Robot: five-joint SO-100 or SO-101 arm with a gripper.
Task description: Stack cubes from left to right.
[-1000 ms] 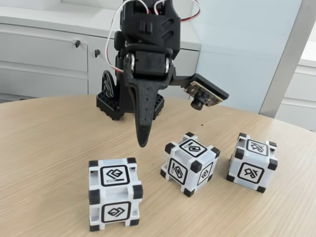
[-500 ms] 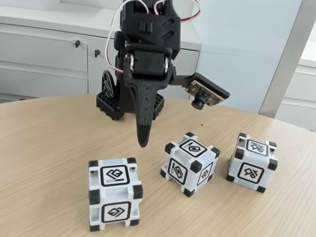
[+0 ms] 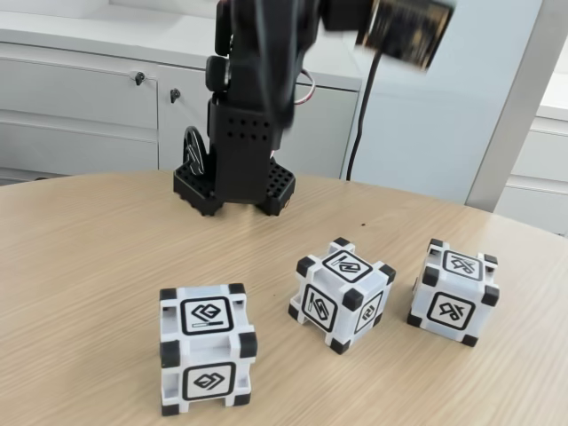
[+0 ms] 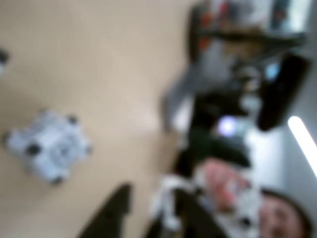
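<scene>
Wood-grain desk with grey cabinets behind. We see three cubes in the fixed view, none stacked: left cube nearest the camera, middle cube turned corner-on, right cube near the desk edge — all apart from each other. Black arm rises from its base behind them, upper part blurred. Wrist view is heavily smeared: one cube on the desk, dark fingers at the bottom edge — we cannot tell if they're apart or together. A person sits at lower right there.
</scene>
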